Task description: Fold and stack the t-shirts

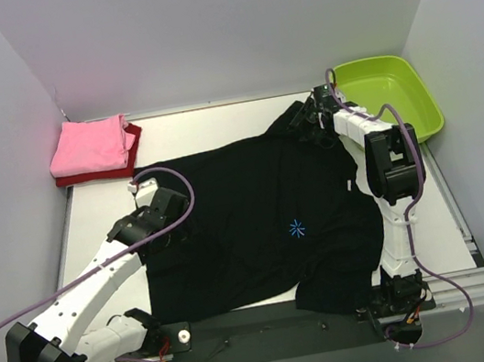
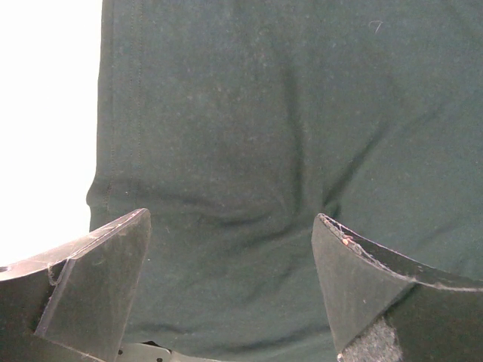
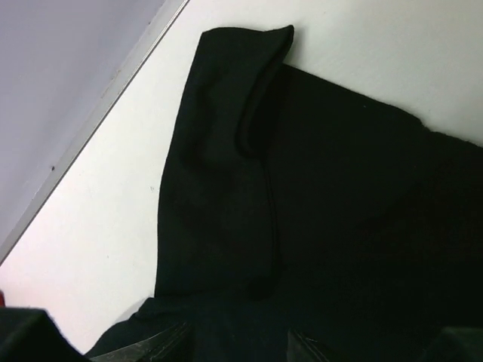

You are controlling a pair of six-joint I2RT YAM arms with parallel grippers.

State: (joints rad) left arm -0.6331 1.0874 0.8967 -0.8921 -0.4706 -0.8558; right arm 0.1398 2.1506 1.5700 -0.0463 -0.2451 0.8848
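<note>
The black t-shirt (image 1: 259, 225) lies spread on the table, its blue starburst mark (image 1: 297, 228) facing up. The pink t-shirt (image 1: 87, 145) lies folded on the dark red t-shirt (image 1: 131, 158) at the back left. My left gripper (image 1: 145, 194) is open just over the black shirt's left edge; in the left wrist view the black cloth (image 2: 249, 128) fills the gap between the fingers (image 2: 113, 271). My right gripper (image 1: 309, 120) is at the shirt's back right sleeve (image 3: 219, 173). Only its fingertips (image 3: 162, 343) show, standing apart over the cloth.
A lime-green plastic tub (image 1: 418, 96) stands at the back right, just beyond the right arm. White walls close in the table at the left, back and right. Bare table (image 1: 214, 125) shows between the folded stack and the black shirt.
</note>
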